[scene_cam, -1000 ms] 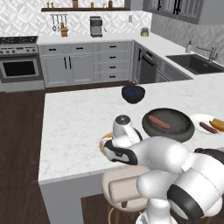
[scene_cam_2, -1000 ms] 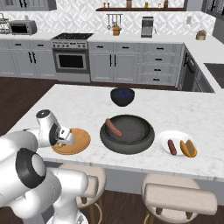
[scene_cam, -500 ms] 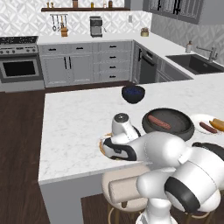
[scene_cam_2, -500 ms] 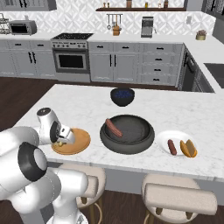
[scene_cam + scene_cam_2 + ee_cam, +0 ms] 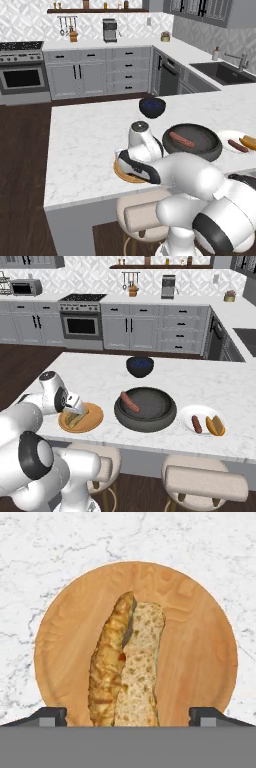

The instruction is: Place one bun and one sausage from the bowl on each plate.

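Note:
In the hand view a split bun [image 5: 127, 667] lies on the tan wooden plate [image 5: 200, 647]. My gripper [image 5: 128, 714] hovers just above it, open, fingertips [image 5: 50, 714] wide on either side and not touching it. From the right base view the gripper [image 5: 77, 408] hangs over the bun [image 5: 74, 419] on the wooden plate [image 5: 94, 417]. The dark bowl [image 5: 150, 423] holds one sausage [image 5: 130, 402]. The white plate [image 5: 202, 413] carries a sausage [image 5: 196, 424] and a bun [image 5: 216, 426]. My arm hides most of the wooden plate [image 5: 122, 174] in the left base view.
A small dark blue bowl [image 5: 139, 366] stands behind the big bowl on the marble island. Two stools sit below the island's near edge. The wooden plate lies close to that edge. Cabinets, stove and sink stand far behind.
My gripper has gone from shut on the bun to wide open, leaving the bun lying on the wooden plate. The arm has barely shifted.

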You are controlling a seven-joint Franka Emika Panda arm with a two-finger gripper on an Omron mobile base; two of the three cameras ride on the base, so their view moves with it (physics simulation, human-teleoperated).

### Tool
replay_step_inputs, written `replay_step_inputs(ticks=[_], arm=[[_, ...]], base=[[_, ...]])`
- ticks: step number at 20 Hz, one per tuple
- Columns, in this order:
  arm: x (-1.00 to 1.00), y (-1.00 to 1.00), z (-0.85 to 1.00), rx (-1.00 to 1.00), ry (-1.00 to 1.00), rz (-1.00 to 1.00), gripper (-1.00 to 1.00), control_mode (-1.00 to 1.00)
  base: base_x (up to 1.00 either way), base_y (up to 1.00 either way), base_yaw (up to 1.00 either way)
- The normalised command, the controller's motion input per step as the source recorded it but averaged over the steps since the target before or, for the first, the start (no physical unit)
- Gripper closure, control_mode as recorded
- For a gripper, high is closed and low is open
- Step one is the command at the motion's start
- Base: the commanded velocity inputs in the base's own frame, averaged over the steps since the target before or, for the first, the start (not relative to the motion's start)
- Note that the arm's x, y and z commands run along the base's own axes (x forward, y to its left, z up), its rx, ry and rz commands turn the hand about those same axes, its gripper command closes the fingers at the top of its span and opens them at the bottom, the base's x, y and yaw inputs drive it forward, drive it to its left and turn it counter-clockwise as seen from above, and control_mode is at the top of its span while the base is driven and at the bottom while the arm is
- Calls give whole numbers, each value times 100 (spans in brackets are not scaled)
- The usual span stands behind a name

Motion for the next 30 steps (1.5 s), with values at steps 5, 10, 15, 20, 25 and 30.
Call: replay_step_inputs(ticks=[5,10,15,20,25,30], arm=[[-3,-70,99,0,6,2,-100,-100],[5,-99,77,-1,0,15,-100,-100],[0,-100,66,-6,-1,29,-100,-100],[25,-97,-1,1,0,21,-100,-100],[47,-55,-18,-4,5,7,-100,-100],[58,-13,-43,-19,12,2,-100,-100]], base=[[0,0,0],[0,0,0],[0,0,0],[0,0,0],[0,0,0],[0,0,0]])
